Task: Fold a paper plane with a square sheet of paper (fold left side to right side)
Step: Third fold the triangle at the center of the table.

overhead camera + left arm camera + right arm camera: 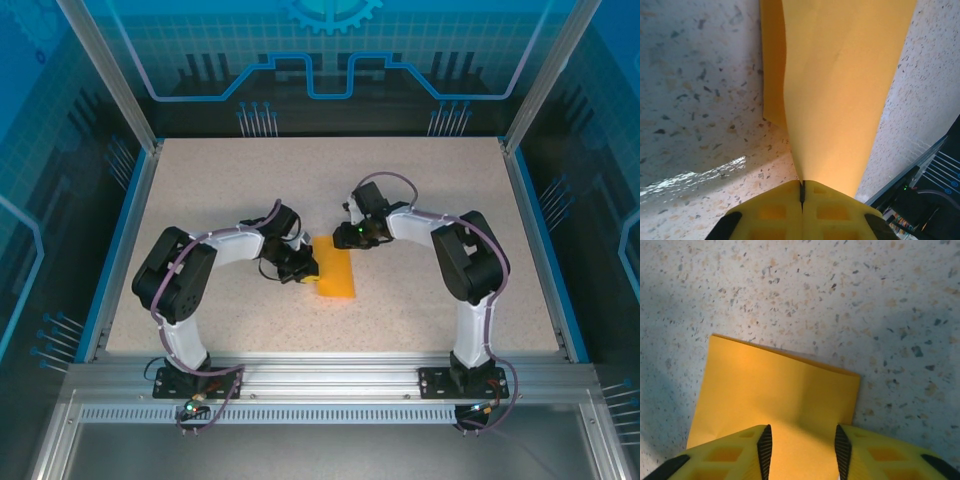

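**Near mid-table [430,180]: square sheet of paper [335,275] folded, pinched at its left edge**

Near the table's middle, a little toward the near edge, the square sheet of paper lay as a bright orange rectangle. Its long sides ran from far edge to near edge.

Left gripper [300,266] sat at the sheet's left long edge. In the left wrist view its yellow fingers [770,210] were pressed fully together, with only a thin dark seam between them. The orange paper [840,90] ran down into that seam, so the jaws were clamped on it. The gripped layer stood up off the speckled surface, and a second layer showed behind it to the left.

Right gripper [352,238] was at the sheet's far short edge. In the right wrist view its fingers [765,445] stood apart, gripping nothing. The flat paper [780,385] lay beneath and between them. A faint crease ran down the sheet's middle, and a thin lower layer showed along one edge.
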Action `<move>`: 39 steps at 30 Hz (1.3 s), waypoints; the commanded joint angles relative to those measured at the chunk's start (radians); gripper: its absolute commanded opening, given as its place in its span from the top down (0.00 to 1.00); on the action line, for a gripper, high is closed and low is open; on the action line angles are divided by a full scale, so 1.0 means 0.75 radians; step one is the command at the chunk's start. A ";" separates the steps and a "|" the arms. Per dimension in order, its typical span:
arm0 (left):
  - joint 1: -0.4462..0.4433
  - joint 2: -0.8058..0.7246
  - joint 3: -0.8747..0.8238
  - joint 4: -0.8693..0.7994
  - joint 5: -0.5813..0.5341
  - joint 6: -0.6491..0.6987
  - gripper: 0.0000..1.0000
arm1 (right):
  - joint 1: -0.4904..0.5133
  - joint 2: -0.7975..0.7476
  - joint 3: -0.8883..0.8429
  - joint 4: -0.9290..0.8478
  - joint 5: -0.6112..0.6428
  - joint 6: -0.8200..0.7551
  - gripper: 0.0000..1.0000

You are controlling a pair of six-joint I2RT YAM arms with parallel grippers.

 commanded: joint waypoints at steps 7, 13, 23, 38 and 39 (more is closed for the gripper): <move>-0.031 -0.056 -0.006 -0.064 0.039 -0.103 1.00 | 0.076 -0.443 -0.306 0.132 0.114 -0.238 0.43; -0.032 -0.061 0.005 -0.093 0.053 -0.117 1.00 | 0.276 -0.731 -0.589 0.178 0.262 -0.342 0.30; -0.032 -0.061 0.015 -0.112 0.055 -0.124 1.00 | 0.640 -0.821 -0.814 0.352 0.450 -0.442 0.15; -0.036 -0.057 0.021 -0.117 0.061 -0.133 1.00 | 0.742 -0.557 -0.667 0.408 0.604 -0.550 0.15; -0.036 -0.054 0.021 -0.117 0.064 -0.133 1.00 | 0.741 -0.547 -0.661 0.404 0.615 -0.554 0.16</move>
